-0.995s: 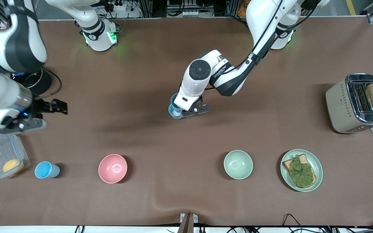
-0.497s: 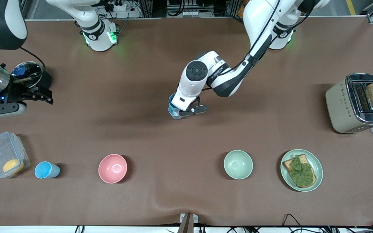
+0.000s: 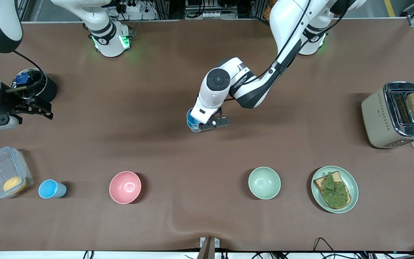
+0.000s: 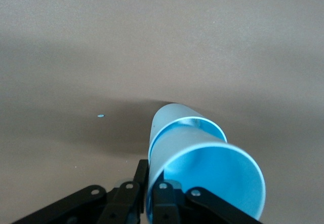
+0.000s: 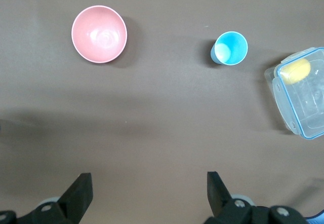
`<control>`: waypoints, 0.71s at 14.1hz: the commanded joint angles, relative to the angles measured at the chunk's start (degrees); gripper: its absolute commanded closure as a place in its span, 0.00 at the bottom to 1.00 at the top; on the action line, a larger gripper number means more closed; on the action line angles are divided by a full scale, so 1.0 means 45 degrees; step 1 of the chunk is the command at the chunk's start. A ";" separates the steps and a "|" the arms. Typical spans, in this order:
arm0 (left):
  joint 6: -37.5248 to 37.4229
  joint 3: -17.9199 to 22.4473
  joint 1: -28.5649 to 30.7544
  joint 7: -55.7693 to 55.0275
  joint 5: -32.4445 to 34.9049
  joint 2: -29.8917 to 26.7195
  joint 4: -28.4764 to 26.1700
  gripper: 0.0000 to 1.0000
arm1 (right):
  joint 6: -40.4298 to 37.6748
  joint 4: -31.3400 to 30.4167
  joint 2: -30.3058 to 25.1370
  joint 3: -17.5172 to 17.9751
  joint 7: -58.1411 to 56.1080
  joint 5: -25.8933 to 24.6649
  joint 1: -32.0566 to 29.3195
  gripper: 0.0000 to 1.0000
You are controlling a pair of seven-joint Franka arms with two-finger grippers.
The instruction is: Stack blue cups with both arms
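Blue cups (image 3: 52,189): apparently three, two nested.

Matt brown cloth tabletop (image 3: 192,162), smooth plastic blue cups (image 4: 202,153), shiny metal toaster (image 3: 394,115).

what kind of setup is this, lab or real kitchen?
Likely a robotics lab with kitchen props: two bench-mounted arms on a brown-covered table, with a toaster, bowls and a plate of bread topped with greens laid out, and cables and power strips at the edges.

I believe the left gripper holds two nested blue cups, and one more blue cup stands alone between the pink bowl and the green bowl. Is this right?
Not quite. The lone blue cup stands between the pink bowl and the clear container, as the front view shows. The left gripper holds only the upper of two nested blue cups.
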 commanded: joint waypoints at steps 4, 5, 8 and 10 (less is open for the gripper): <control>-0.0029 0.0096 -0.0245 -0.0313 0.0811 0.0290 0.0401 0.00 | -0.0036 0.0084 -0.0067 0.0245 0.0091 0.0482 -0.0644 0.00; -0.0029 0.0096 -0.0245 -0.0294 0.0812 0.0251 0.0420 0.00 | -0.0055 0.0103 -0.0047 0.0245 0.0091 0.0482 -0.0703 0.00; -0.0204 0.0096 -0.0207 -0.0313 0.0890 -0.0119 0.0616 0.00 | -0.0250 0.0123 -0.0086 0.0245 0.0091 0.0463 -0.0684 0.00; -0.0767 0.0077 -0.0070 -0.0352 0.0832 -0.0626 0.0655 0.00 | -0.0250 0.0143 -0.0067 0.0245 0.0091 0.0463 -0.0684 0.00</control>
